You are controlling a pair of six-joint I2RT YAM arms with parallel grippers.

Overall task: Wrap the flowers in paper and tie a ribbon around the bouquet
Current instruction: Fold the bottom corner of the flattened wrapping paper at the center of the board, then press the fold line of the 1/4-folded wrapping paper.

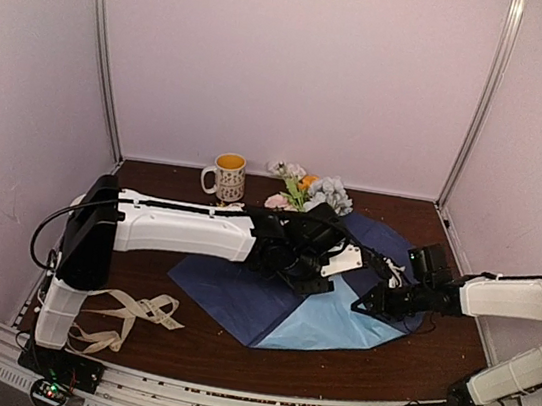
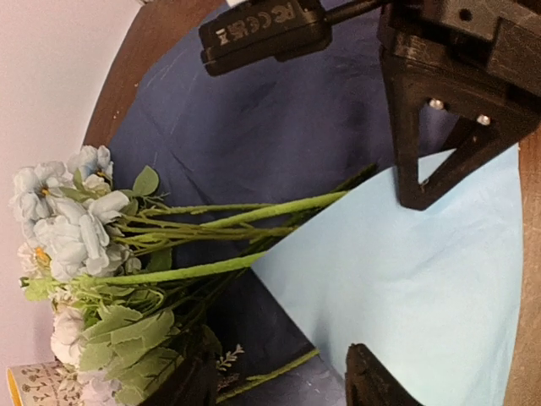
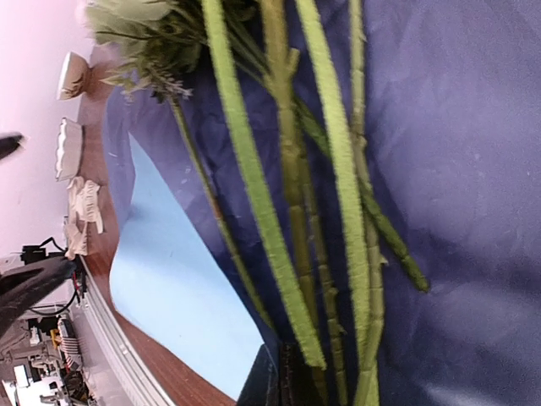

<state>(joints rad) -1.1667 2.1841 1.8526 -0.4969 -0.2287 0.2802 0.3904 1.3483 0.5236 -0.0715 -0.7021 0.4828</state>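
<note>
1. The left gripper (image 2: 281,365) hangs over the flowers (image 2: 127,254), jaws well apart and gripping nothing, with one thin stem lying between them.
2. The right gripper (image 3: 279,376) is pinched shut down by the stem ends. I can't tell whether it has paper or stem.
3. The paper (image 1: 228,293) lies spread dark side up, its near corner folded over pale.
4. The blooms poke past its far edge, just beside the mug (image 1: 227,177).
5. The ribbon (image 1: 129,314) lies front left, apart from the paper.
6. There's bare table (image 1: 229,359) along the front edge.
</note>
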